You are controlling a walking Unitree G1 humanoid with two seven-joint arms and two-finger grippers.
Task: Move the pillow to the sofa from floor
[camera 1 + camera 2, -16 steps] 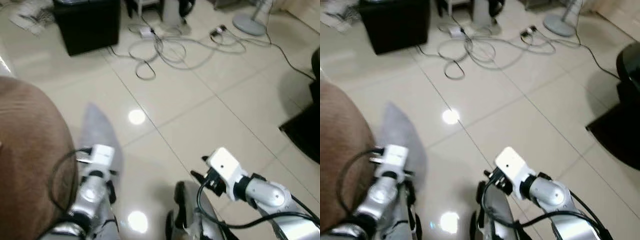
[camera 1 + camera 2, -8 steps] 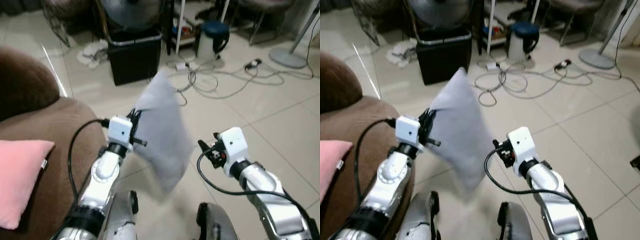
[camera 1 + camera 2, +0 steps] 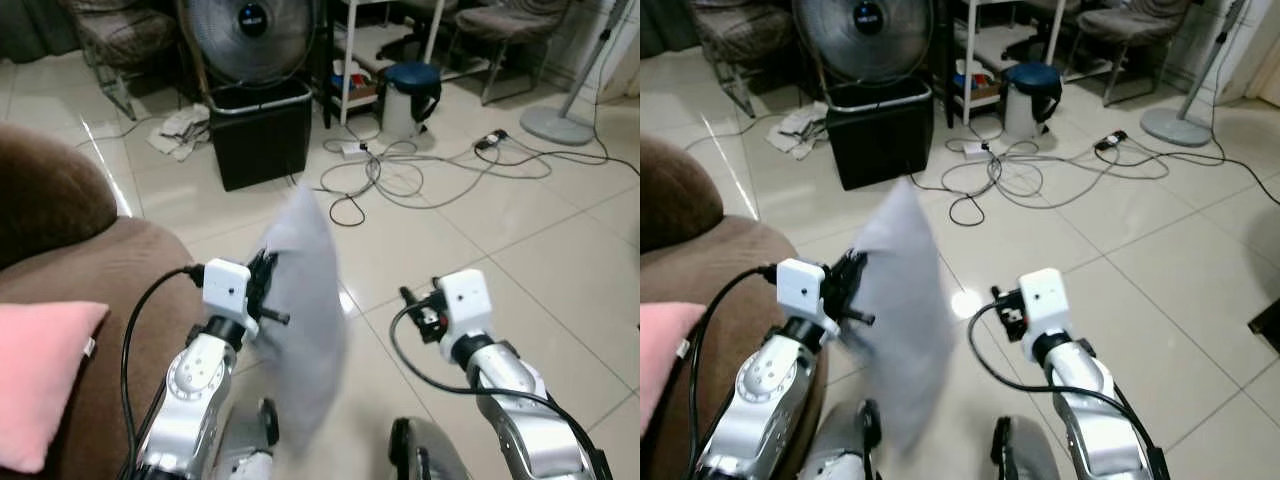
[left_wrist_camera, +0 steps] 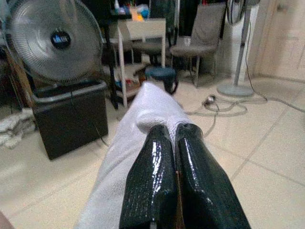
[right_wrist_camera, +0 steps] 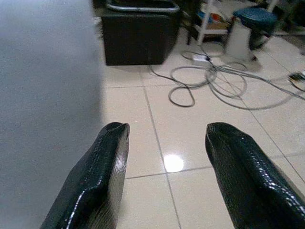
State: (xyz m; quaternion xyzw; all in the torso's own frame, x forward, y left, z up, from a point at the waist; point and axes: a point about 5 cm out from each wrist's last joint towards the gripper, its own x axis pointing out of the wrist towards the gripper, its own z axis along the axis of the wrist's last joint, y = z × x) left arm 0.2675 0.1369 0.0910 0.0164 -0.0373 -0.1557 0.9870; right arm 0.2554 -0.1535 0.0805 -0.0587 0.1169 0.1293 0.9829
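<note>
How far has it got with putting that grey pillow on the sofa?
Done: the grey pillow is off the floor. In hand: the left gripper is pinched shut on its edge, so it hangs beside the brown sofa. The right gripper is open and holds nothing. Left: carrying the pillow over the sofa and letting go.

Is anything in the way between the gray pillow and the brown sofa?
Nothing visible blocks it. The left pincer is shut on the gray pillow, holding it up right beside the brown sofa. A pink pillow already lies on the seat, but there is bare cushion next to it.
</note>
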